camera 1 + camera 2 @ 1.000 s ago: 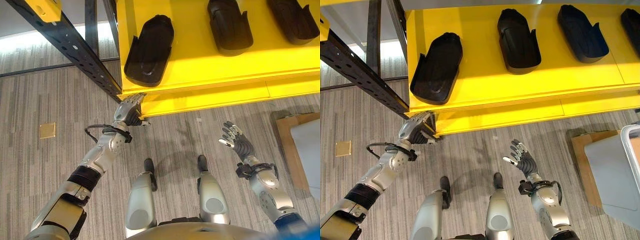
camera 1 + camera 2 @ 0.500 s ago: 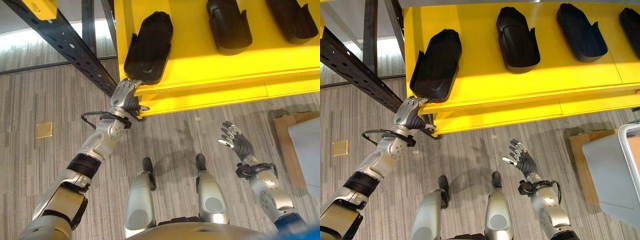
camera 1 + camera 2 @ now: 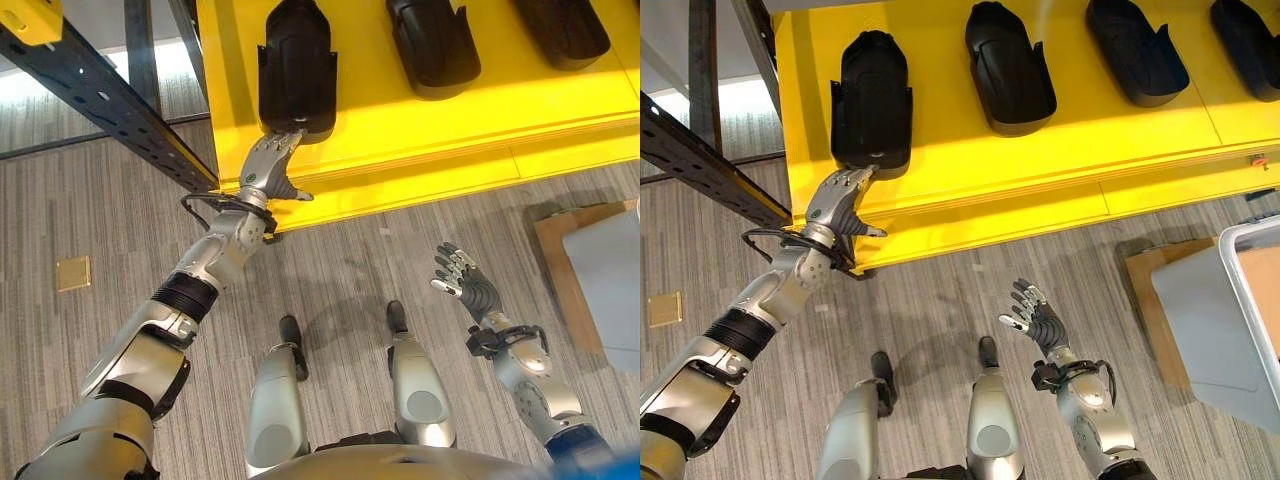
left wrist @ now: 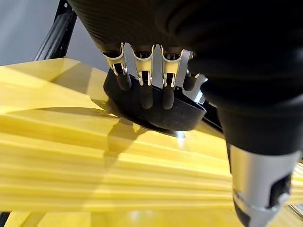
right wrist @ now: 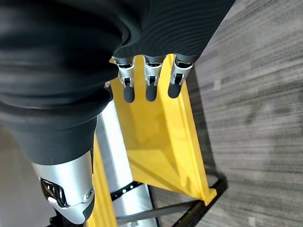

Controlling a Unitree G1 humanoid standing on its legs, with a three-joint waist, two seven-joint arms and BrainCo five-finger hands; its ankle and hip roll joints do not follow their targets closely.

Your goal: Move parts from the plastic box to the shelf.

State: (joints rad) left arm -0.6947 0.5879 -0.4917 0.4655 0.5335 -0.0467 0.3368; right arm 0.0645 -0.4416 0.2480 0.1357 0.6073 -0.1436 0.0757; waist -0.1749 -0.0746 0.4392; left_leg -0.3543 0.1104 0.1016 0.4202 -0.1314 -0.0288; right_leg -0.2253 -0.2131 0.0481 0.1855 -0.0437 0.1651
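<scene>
— Black part (image 3: 871, 98), where is it?
— On the yellow shelf (image 3: 1040, 150), leftmost in a row of black parts. My left hand (image 3: 838, 205) reaches its near end, fingers (image 4: 144, 90) straight against it, gripping nothing.
— Your right?
— My right hand (image 3: 1036, 320) hangs over the floor, fingers spread, empty.

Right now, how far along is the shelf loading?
Done: black parts lie in a row on the yellow shelf. In hand: the left hand, fingers straight, touches the near end of the leftmost part, nudging rather than gripping it. The right hand hangs open, holding nothing. Left: whether parts remain in the grey box cannot be seen.
</scene>
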